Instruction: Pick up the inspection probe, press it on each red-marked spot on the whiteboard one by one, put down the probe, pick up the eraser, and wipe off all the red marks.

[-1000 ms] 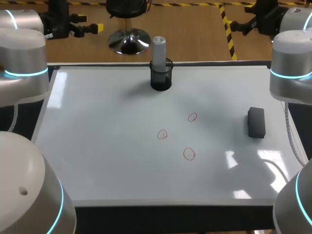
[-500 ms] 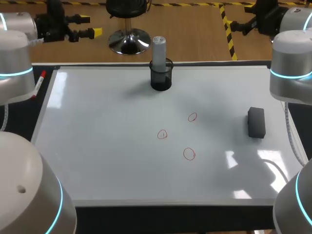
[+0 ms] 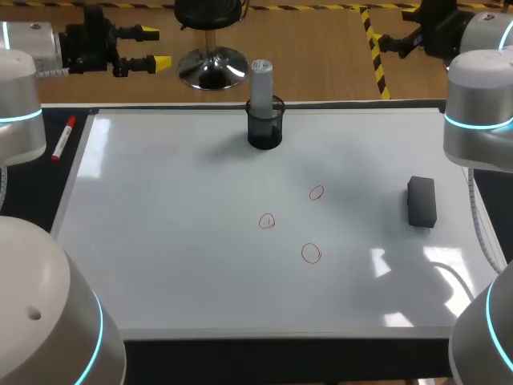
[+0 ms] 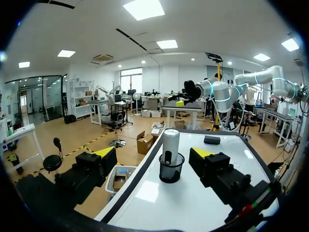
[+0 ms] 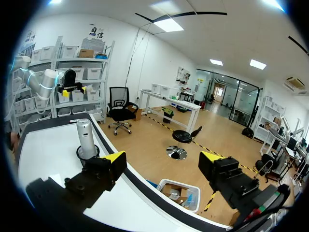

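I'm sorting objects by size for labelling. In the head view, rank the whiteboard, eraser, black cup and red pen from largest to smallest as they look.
1. Whiteboard, by far the largest.
2. Black cup and eraser: they look about alike, and the cup sits farther away, so I won't rank them.
3. Red pen, the thinnest.

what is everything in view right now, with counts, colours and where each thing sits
whiteboard: one, white, covers the table top
inspection probe: one, pale grey, upright in the cup
cup: one, black mesh, far middle of the whiteboard
red marks: three, red circles, just right of the board's middle
eraser: one, dark grey, flat near the board's right edge
marker: one, red and white, off the board's left edge
left claw: one, black with yellow tips, open, past the far left corner
right claw: one, same colours, open, past the far right corner
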